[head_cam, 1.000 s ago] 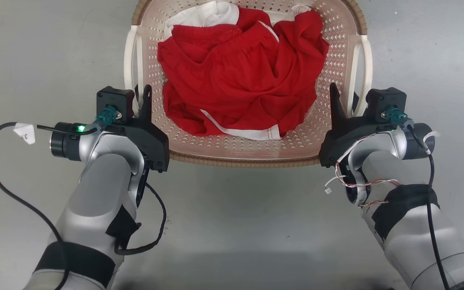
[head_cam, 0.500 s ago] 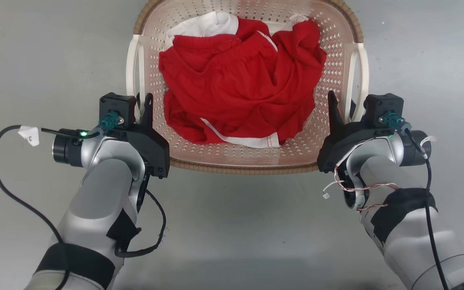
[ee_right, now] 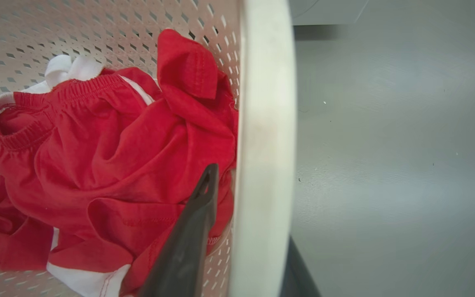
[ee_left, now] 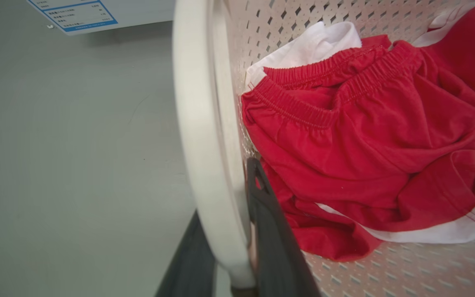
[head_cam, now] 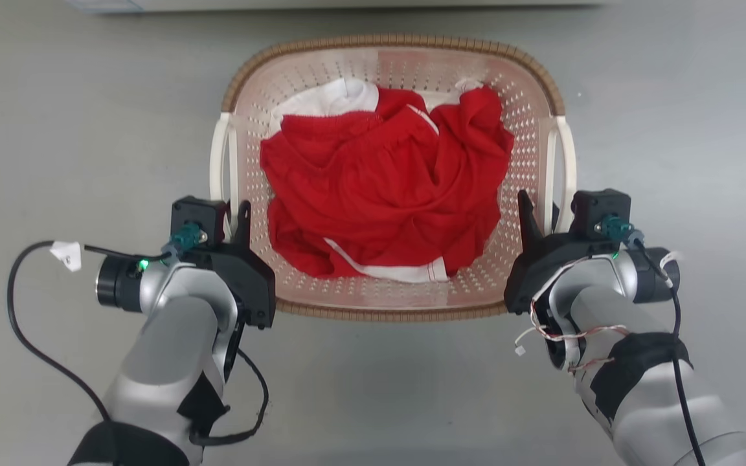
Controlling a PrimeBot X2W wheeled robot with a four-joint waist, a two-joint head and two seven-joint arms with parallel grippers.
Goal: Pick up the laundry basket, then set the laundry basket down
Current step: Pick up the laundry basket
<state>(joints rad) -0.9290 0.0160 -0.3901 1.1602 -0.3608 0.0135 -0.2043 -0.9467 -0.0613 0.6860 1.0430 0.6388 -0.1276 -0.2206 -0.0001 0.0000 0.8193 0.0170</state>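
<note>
Laundry basket: it sits straight ahead of you over the grey floor. You cannot tell from these views whether its base touches the floor.
Contents: a crumpled red garment with white trim fills the middle, and a white cloth shows at its far left edge.
Left gripper: clamped on the near end of the white left handle. One dark finger is inside against the perforated wall, the other is outside, and the bar is pinched between them.
Right gripper: clamped the same way on the right handle, with the inner finger just beside the red cloth.
Background: a blue-bordered label on a pale panel beyond the basket.
</note>
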